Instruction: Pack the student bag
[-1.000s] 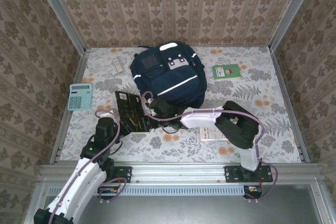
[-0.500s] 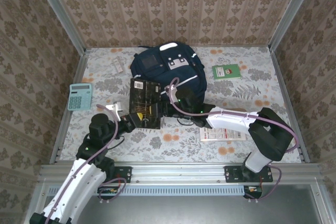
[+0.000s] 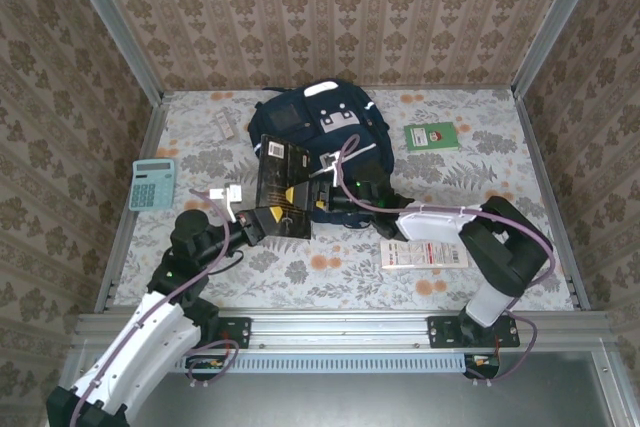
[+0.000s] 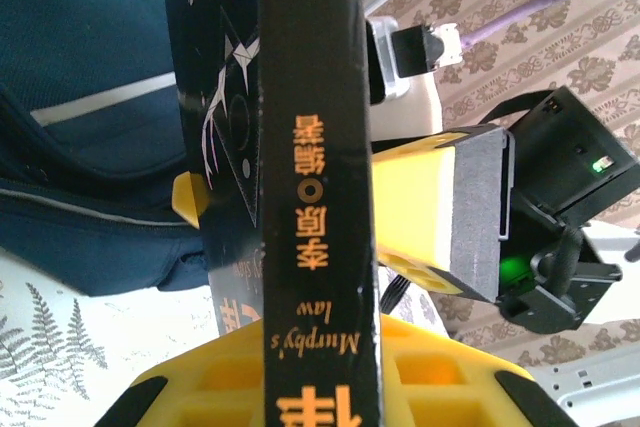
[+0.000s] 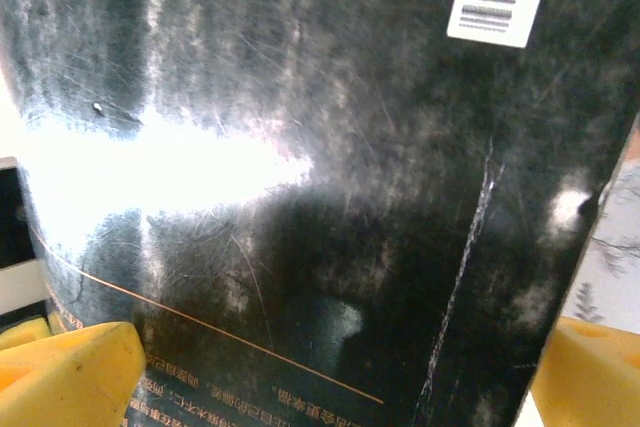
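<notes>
Top cam: clamped w/ left gripper on black book by its near edge, long axis aimed up & away at student bag, just beyond. L wrist: spine-on, bag behind-left. R wrist: right gripper spread wide, empty, cover dead ahead, closer to bag. Vs 1 s ago: tipped up from flat, R jaws wider.

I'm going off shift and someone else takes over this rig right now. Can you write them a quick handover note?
Left gripper: shut on the black book, holding it upright by its lower edge.
Right gripper: open at the book's cover, gripping nothing.
Backpack: at the back of the table, right behind the book.
Done: the book is up in front of the backpack.
Left: get it inside. The calculator, green book and white booklet lie unpacked on the table.
</notes>
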`<move>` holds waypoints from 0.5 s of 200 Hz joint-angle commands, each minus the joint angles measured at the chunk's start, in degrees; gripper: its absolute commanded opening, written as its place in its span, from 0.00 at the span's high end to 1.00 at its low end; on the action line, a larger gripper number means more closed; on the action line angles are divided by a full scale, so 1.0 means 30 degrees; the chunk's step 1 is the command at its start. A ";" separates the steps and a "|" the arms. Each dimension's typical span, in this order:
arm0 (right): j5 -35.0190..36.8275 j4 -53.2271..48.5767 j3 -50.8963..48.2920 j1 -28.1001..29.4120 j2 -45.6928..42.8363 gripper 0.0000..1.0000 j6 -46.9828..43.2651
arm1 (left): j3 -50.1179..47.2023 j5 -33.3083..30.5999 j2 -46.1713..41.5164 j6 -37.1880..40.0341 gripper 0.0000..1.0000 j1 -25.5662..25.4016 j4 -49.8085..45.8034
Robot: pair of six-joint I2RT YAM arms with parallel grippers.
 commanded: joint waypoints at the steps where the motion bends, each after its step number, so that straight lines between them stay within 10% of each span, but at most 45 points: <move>1: -0.2255 0.5679 -0.0016 0.0304 0.1293 0.02 0.2948 | 0.0998 0.1955 0.0124 0.0376 1.00 -0.0741 0.2090; 100: -0.3378 0.6192 -0.1456 0.0062 -0.0648 0.22 0.2693 | 0.1259 -0.0582 0.0464 0.1599 1.00 0.0070 -0.1087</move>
